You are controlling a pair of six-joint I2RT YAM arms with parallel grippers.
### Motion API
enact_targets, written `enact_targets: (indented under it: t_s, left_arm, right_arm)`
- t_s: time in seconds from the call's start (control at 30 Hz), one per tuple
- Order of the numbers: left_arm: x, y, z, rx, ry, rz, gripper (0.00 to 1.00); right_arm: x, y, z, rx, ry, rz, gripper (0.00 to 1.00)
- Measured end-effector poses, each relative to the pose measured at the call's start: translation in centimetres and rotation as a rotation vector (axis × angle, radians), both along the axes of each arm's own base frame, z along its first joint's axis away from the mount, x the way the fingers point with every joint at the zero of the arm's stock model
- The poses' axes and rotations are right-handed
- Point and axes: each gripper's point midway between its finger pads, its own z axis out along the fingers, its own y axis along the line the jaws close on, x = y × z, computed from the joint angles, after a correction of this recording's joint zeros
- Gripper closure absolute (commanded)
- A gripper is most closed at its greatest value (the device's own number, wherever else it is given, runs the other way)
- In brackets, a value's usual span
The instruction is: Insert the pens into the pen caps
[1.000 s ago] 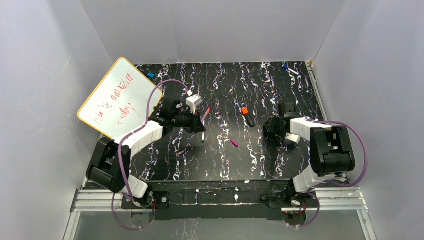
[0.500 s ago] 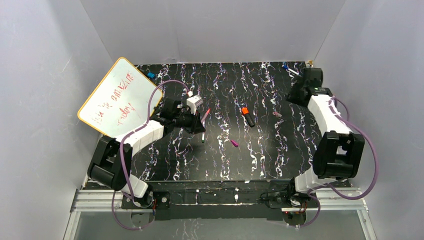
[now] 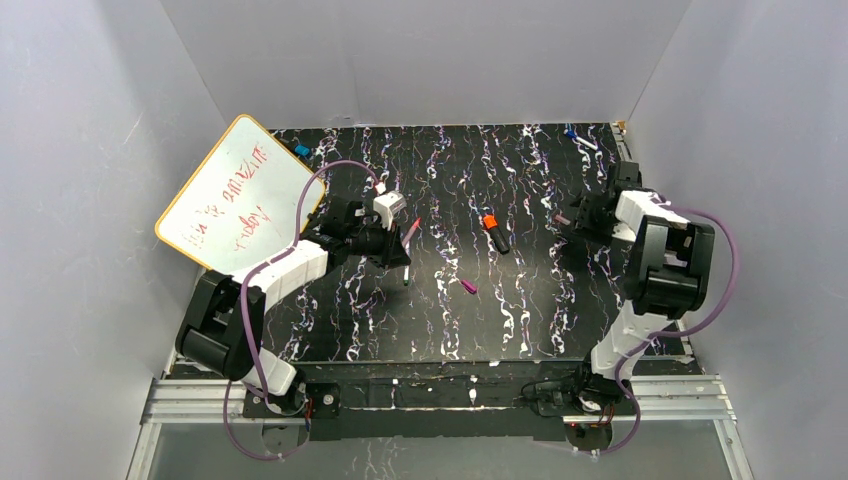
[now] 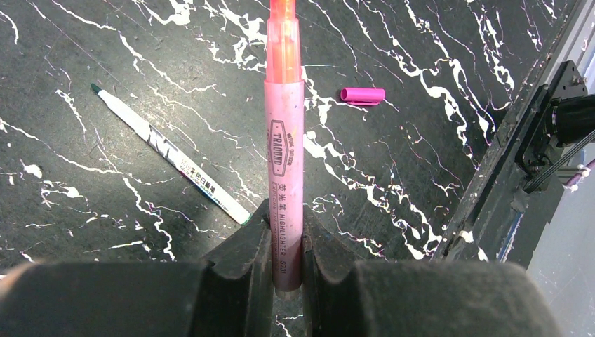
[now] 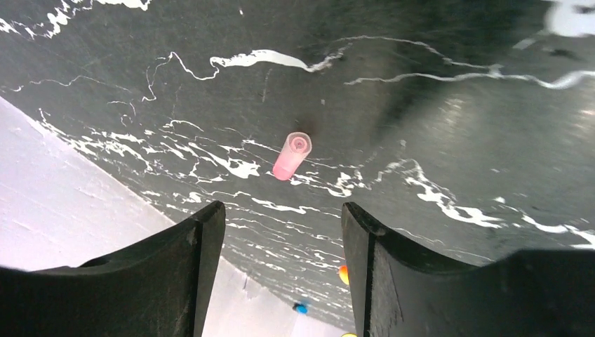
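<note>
My left gripper (image 4: 284, 219) is shut on the lower barrel of a pink pen (image 4: 283, 151), whose bare orange tip points away from me; from above, the left gripper (image 3: 398, 247) holds the pink pen (image 3: 411, 231) left of centre. A whitish pen with a green tip (image 4: 168, 158) lies just left of it. A magenta cap (image 4: 363, 95) (image 3: 468, 287) rests on the table beyond. A black pen with an orange end (image 3: 494, 233) lies mid-table. My right gripper (image 5: 281, 214) (image 3: 588, 214) stands open and empty, with a pale pink cap (image 5: 291, 156) (image 3: 562, 218) lying just ahead of its fingers.
A whiteboard (image 3: 238, 196) with red writing leans at the left wall. Small blue items lie at the back left (image 3: 301, 150) and back right (image 3: 573, 132) corners. White walls close in the black marbled table (image 3: 520, 310) on three sides.
The right arm swung from mid-table to the back right corner, then came back partway; its jaws opened. A pale pink cap now lies on the table beside it. The left arm stayed still.
</note>
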Motion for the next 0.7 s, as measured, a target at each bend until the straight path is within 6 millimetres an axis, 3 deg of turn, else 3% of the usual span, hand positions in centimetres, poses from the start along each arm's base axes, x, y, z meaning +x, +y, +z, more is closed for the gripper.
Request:
enact_targets:
  t_s: [0.2, 0.4, 0.7]
  left_arm:
    - [0.0, 0.0, 0.0, 0.001, 0.000, 0.000, 1.00]
    - [0.0, 0.0, -0.1, 0.002, 0.002, 0.000, 1.00]
    - [-0.1, 0.1, -1.2, 0.018, 0.032, -0.002, 1.00]
  right_arm:
    - [2.2, 0.7, -2.6, 0.125, -0.003, 0.020, 0.32]
    - [4.2, 0.7, -2.6, 0.212, -0.037, 0.015, 0.33]
    - [4.5, 0.7, -2.8, 0.308, 0.010, -0.011, 0.35]
